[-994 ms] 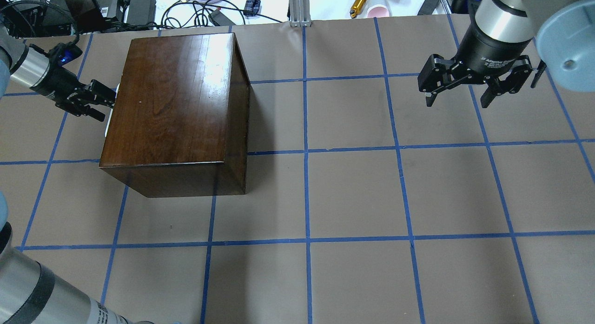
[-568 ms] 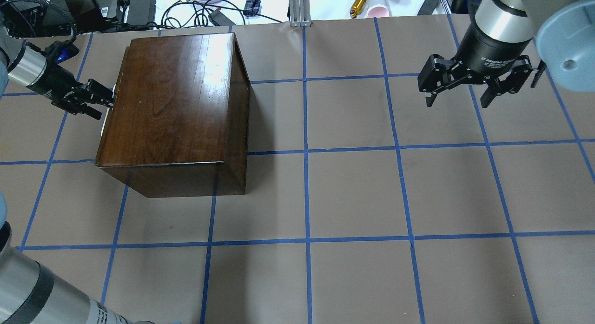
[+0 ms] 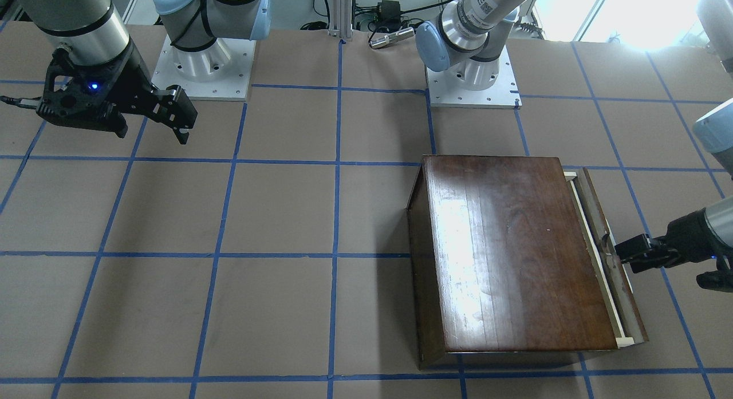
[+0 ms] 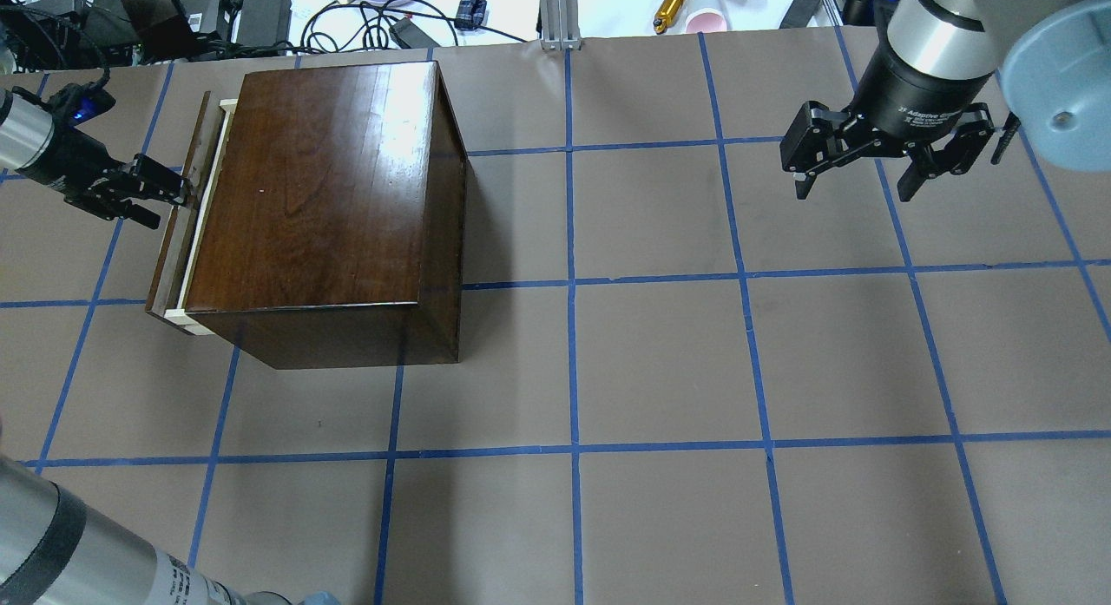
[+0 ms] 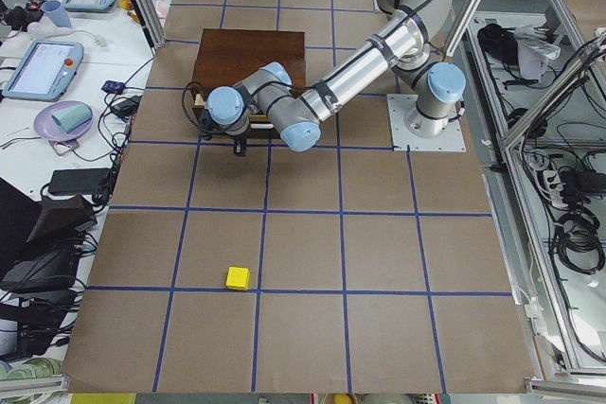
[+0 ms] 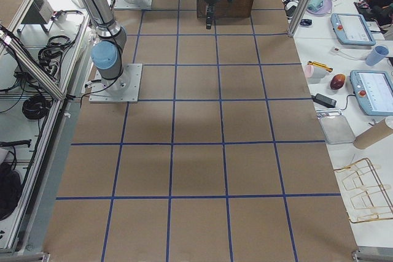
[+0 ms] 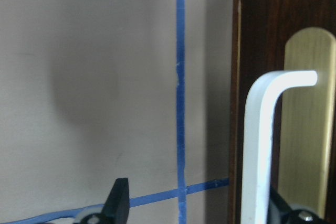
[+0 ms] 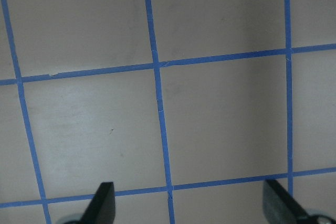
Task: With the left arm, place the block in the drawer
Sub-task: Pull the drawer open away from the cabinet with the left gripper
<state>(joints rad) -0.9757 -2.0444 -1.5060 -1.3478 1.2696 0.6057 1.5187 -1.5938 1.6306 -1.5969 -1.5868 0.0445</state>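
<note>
The yellow block [image 5: 238, 278] lies on the table far from the box, seen only in the exterior left view. The dark wooden box [image 4: 321, 180] has its drawer [image 4: 178, 223] slid out a little, with its pale wood rim showing in the front-facing view [image 3: 590, 244]. My left gripper [image 4: 169, 204] is at the drawer's front panel. In the left wrist view its jaws stand wide apart [image 7: 202, 203], with the white pull [image 7: 257, 145] just inside one finger. My right gripper [image 4: 855, 193] hangs open and empty over bare table, far from the box.
Cables, chargers and small items lie beyond the table's far edge [image 4: 260, 15]. The robot bases [image 3: 200, 61] stand on the side of the table away from the operators. Blue tape lines grid the brown table [image 4: 660, 362].
My left gripper has moved away from the box, and the drawer has slid out with it. The box's body stayed in place. The right arm has not moved.
</note>
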